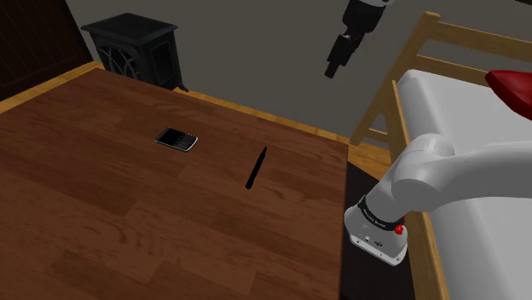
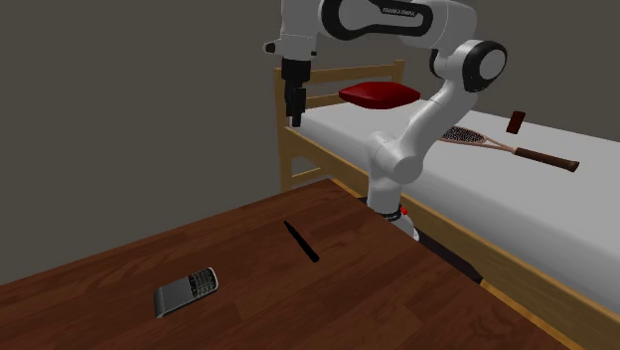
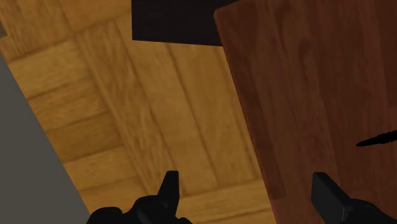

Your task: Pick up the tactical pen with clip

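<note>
The tactical pen is a slim black stick lying flat on the dark wooden table, near its far right corner. It also shows in the second exterior view as the pen, and one end of the pen pokes into the wrist view beyond one finger. My gripper hangs high in the air, past the table's far edge and well above the pen. In the second exterior view the gripper points down. In the wrist view the gripper is open, its fingers wide apart with nothing between them.
A black and silver phone lies on the table, to the pen's left in the shoulder view. A black stove stands behind the table. A bed beside the stand carries a red pillow and a racket.
</note>
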`<state>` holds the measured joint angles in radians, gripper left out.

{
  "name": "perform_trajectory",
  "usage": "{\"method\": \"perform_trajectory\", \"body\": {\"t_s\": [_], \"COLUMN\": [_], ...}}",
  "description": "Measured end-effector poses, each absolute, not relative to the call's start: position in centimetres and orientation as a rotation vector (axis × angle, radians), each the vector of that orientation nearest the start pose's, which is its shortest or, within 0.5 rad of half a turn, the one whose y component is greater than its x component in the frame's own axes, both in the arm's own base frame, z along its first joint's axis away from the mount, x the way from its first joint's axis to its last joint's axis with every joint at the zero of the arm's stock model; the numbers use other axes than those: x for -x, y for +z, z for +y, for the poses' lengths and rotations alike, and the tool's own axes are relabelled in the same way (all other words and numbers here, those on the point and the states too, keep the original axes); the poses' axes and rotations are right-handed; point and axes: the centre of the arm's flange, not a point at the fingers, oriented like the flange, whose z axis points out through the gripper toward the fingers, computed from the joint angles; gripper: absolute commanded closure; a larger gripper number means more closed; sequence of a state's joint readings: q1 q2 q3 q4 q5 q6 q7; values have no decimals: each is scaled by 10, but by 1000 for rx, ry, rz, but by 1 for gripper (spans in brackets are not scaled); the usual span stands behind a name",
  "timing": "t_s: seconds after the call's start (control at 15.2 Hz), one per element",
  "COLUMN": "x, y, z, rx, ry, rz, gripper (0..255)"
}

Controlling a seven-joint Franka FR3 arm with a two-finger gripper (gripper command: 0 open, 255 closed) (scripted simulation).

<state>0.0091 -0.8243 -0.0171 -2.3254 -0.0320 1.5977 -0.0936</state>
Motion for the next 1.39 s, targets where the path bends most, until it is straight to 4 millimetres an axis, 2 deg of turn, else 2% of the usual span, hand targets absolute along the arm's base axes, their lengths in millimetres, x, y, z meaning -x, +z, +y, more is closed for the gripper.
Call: {"method": "perform_trajectory", "body": {"t_s": [0.13, 0.26, 0.4, 0.86, 0.99, 1.25, 1.39], "x": [-297, -290, -279, -278, -283, -304, -317], "y": [615, 606, 592, 541, 528, 499, 486], "z": [-2, 15, 37, 119, 141, 190, 208], "rx": [3162, 3169, 3170, 3090, 3044, 2921, 2844], "ry": [-152, -156, -162, -176, -179, -183, -184], "rz": [-106, 34, 204, 834, 1011, 1355, 1524], "gripper": [0, 0, 0, 0, 0, 0, 0]}}
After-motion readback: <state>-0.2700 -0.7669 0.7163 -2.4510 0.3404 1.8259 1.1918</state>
